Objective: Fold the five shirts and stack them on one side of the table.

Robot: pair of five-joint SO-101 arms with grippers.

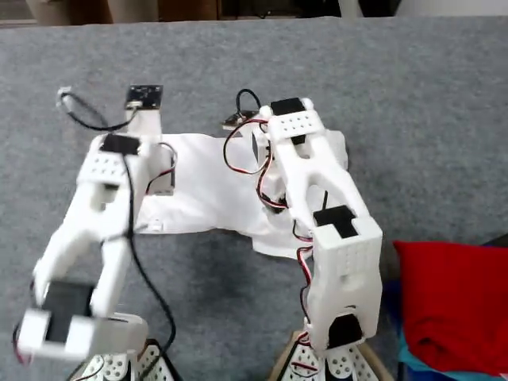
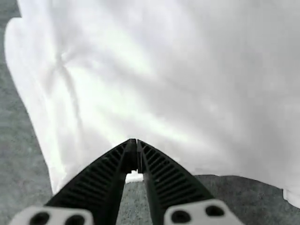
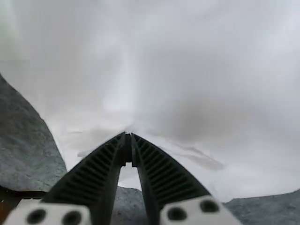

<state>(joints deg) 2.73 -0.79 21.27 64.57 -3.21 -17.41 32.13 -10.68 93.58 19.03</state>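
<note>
The white shirt (image 1: 208, 186) lies spread in the middle of the grey counter (image 1: 397, 95). The left hand (image 2: 136, 144) is clenched on its edge, and the right hand (image 3: 128, 137) is pinched tight on a fold. A folded red shirt (image 1: 452, 294) sits near the counter's edge, well apart.

No text, label, number or sign can be read on anything in view.
</note>
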